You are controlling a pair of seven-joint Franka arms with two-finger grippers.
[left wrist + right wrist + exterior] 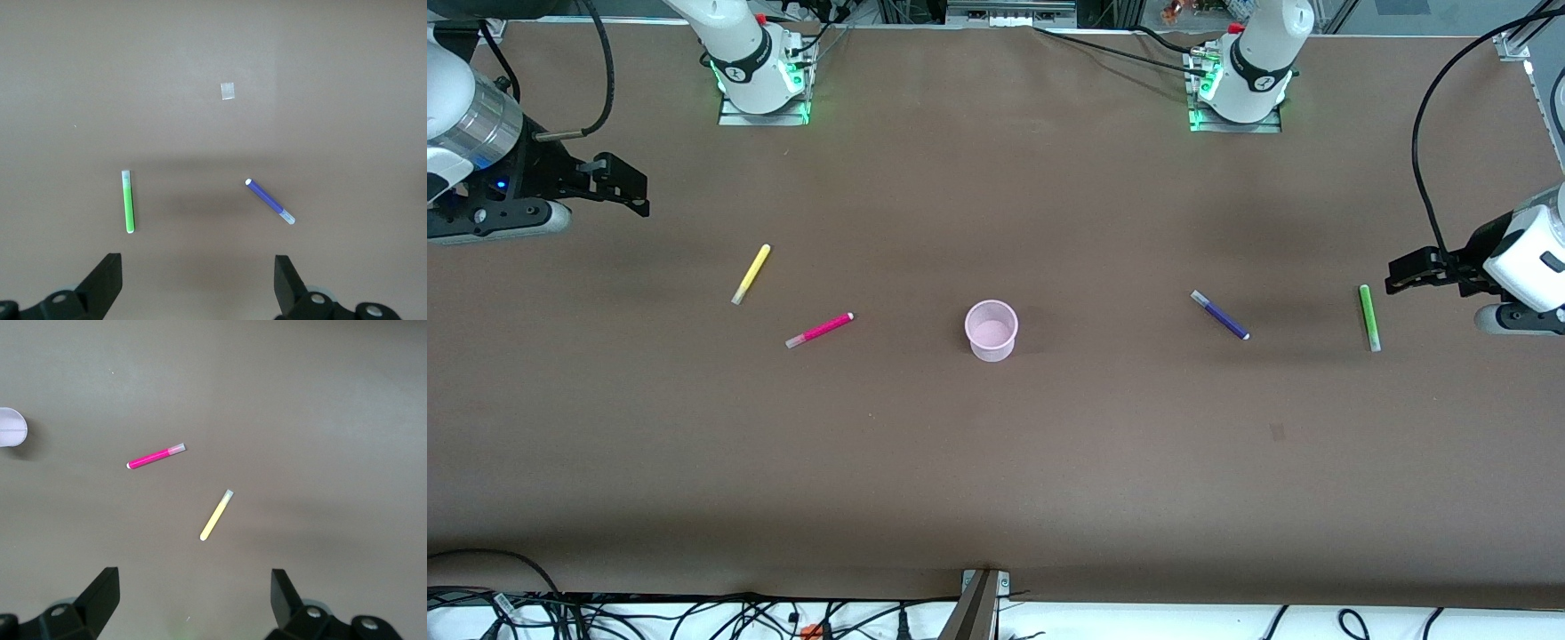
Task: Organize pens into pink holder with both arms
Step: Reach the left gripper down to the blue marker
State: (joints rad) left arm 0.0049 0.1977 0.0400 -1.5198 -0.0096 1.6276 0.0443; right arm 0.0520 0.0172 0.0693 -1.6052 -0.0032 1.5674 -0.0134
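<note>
The pink holder (991, 330) stands upright and empty mid-table; its base shows in the right wrist view (11, 427). The yellow pen (751, 274) (217, 515) and magenta pen (819, 330) (155, 457) lie toward the right arm's end. The purple pen (1220, 315) (269, 201) and green pen (1369, 316) (128, 201) lie toward the left arm's end. My right gripper (627, 188) (195, 593) is open and empty, up in the air at its table end. My left gripper (1405, 271) (198, 277) is open and empty, up beside the green pen.
A small pale patch (227, 91) marks the brown table (996, 462) nearer the front camera than the purple pen. Both arm bases (760, 76) (1240, 84) stand along the table's edge farthest from the front camera. Cables (649, 618) lie past the nearest edge.
</note>
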